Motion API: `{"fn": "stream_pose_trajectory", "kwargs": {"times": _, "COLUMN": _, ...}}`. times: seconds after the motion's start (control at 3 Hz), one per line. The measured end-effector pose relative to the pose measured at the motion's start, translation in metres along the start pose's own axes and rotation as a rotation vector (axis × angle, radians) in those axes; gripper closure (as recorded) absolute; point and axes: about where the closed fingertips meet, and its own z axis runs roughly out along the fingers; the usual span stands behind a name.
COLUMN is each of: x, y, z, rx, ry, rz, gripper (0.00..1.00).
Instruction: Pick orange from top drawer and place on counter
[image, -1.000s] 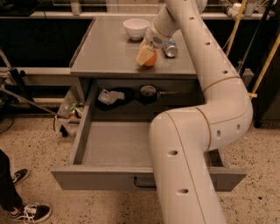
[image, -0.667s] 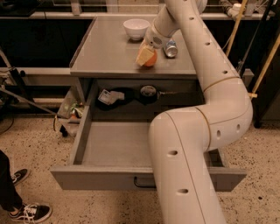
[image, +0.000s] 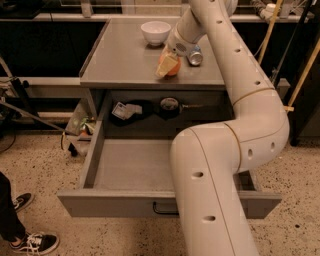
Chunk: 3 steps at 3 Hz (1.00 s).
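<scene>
Nearest the camera, the robot's thick cream arm (image: 215, 190) rises across the right half of the open top drawer (image: 125, 167), hiding part of its front panel and the right end of the small black handle (image: 162, 210). The drawer's visible grey floor holds nothing. At lower left, on the speckled floor (image: 40, 165), stand two black-and-white sneakers (image: 32, 242).

Further back, in the dark recess under the counter, lie a pale packet (image: 125, 110) and a round dark object (image: 170, 105) (what they are cannot be told).

Above, on the grey counter (image: 120, 62), the gripper (image: 168, 68) sits low near the front edge, its jaws opening around the orange (image: 174, 66); one pale finger (image: 165, 66) lies across the fruit's near side. Whether the orange rests on the surface or hangs just above it cannot be told. Just to its right lies a metal can (image: 195, 57) on its side. Beyond them, toward the counter's back, stands a white bowl (image: 155, 32).
</scene>
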Motion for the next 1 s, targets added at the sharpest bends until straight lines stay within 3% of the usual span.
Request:
{"fn": "stream_pose_trajectory", "kwargs": {"times": 0.33, "x": 0.0, "y": 0.0, "z": 0.0, "rx": 0.0, "ry": 0.0, "rz": 0.0, "gripper": 0.0}}
{"fn": "stream_pose_trajectory", "kwargs": {"times": 0.67, "x": 0.0, "y": 0.0, "z": 0.0, "rx": 0.0, "ry": 0.0, "rz": 0.0, "gripper": 0.0}}
{"fn": "stream_pose_trajectory", "kwargs": {"times": 1.0, "x": 0.0, "y": -0.002, "z": -0.036, "rx": 0.032, "ry": 0.007, "rz": 0.028, "gripper": 0.0}}
